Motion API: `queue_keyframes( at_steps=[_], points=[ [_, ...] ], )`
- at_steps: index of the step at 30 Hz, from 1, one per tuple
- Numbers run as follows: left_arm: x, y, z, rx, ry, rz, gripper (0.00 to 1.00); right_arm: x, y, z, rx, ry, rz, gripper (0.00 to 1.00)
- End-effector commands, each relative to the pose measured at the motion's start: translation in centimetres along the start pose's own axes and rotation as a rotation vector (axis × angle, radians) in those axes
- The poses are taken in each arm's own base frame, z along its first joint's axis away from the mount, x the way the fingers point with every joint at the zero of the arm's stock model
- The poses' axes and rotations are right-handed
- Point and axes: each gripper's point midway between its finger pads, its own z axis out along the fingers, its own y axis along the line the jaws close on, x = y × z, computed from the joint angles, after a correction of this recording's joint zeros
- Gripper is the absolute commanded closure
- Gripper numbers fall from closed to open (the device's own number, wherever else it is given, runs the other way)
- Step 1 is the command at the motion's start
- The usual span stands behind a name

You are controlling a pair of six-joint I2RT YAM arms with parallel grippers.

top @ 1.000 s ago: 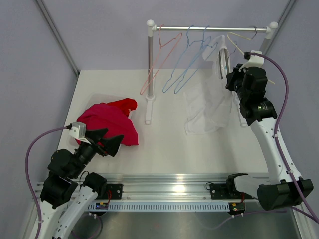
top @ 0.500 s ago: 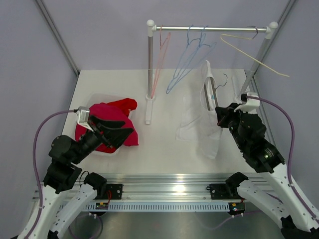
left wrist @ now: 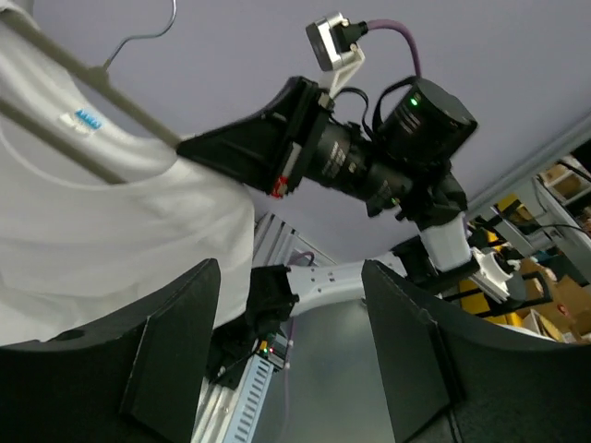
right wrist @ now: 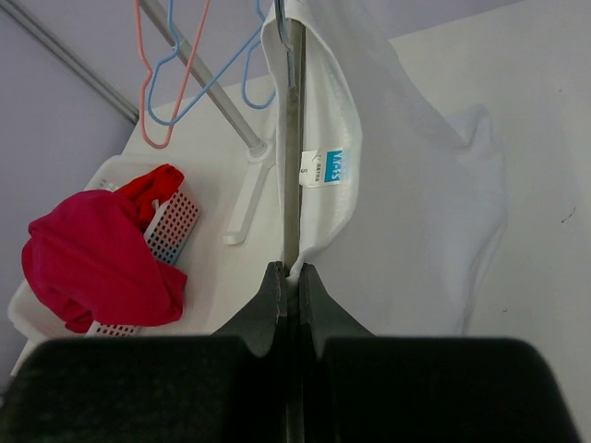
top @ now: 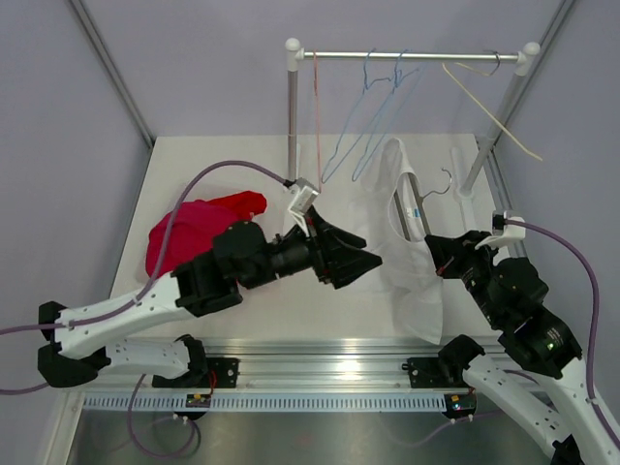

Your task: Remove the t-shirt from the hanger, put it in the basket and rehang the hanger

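**Below the rail, front right of the tabletop (top: 213,165): white t-shirt (top: 415,281) hanging on hanger (top: 411,199), right fingers (right wrist: 272,293) pinching it**

White t-shirt is hanging on a grey hanger, well apart from the rail (top: 407,55) and lower than it. Its hem is dropping toward the front edge of the tabletop; cannot tell if it is touching. Right fingers are pressing together on the hanger's shoulder bar, with the shirt's neck label just above them in the right wrist view. Left fingers (left wrist: 175,351) are standing spread, holding nothing, pointing at the shirt's left side, near it but not touching. On the rail, a pink hanger (top: 316,107), blue hangers (top: 373,107) and a cream hanger (top: 489,102) are hanging bare. A red garment (top: 194,232) is lying heaped in a white basket (right wrist: 171,221) at the left.
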Motion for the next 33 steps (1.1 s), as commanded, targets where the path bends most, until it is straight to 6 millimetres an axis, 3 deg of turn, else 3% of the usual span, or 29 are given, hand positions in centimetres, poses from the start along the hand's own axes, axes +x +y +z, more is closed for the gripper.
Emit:
queue_keyframes(
  at_steps=[1,2,5,9,10,12,17,24,26,27,30,31,33],
  points=[
    [-3.8,0.9,3.7,-0.111,-0.145,0.053,0.32,-1.7,2.6,-0.7,-0.119,-0.037,0.020,1.00],
    [-3.6,1.3,5.7,-0.130,-0.139,0.057,0.31,-2.2,3.2,-0.9,-0.151,-0.047,0.023,1.00],
    [-3.3,2.7,9.1,-0.188,-0.141,0.060,0.31,-2.8,4.2,-1.2,-0.199,-0.058,0.009,1.00],
    [-2.8,4.4,12.3,-0.261,-0.135,0.066,0.30,-3.7,4.9,-1.8,-0.239,-0.079,-0.007,1.00],
    [-2.9,4.7,12.8,-0.278,-0.142,0.070,0.29,-4.0,5.1,-2.0,-0.250,-0.086,-0.011,1.00],
    [-1.7,7.7,14.0,-0.358,-0.094,0.066,0.25,-4.4,5.4,-2.3,-0.269,-0.096,-0.022,1.00],
    [-1.8,11.2,15.8,-0.352,-0.078,-0.061,0.25,-5.4,6.0,-3.2,-0.299,-0.113,-0.039,1.00],
    [-2.5,9.2,17.0,-0.211,-0.123,-0.075,0.33,-4.9,6.5,-3.5,-0.331,-0.085,-0.034,1.00],
    [-3.7,8.2,16.4,-0.175,-0.171,-0.075,0.37,-4.3,6.7,-3.5,-0.347,-0.062,-0.035,1.00],
    [-3.2,8.7,16.1,-0.187,-0.173,-0.077,0.41,-4.0,6.8,-3.5,-0.353,-0.051,-0.029,1.00],
    [-3.7,8.2,15.3,-0.170,-0.197,-0.083,0.65,-3.1,7.1,-3.5,-0.374,-0.016,-0.018,1.00],
    [-3.9,8.0,15.1,-0.165,-0.203,-0.085,0.79,-3.0,7.1,-3.6,-0.379,-0.013,-0.012,1.00],
    [-4.5,6.9,14.3,-0.139,-0.211,-0.089,0.90,-2.8,7.0,-3.8,-0.380,-0.005,-0.004,0.96]
  ],
)
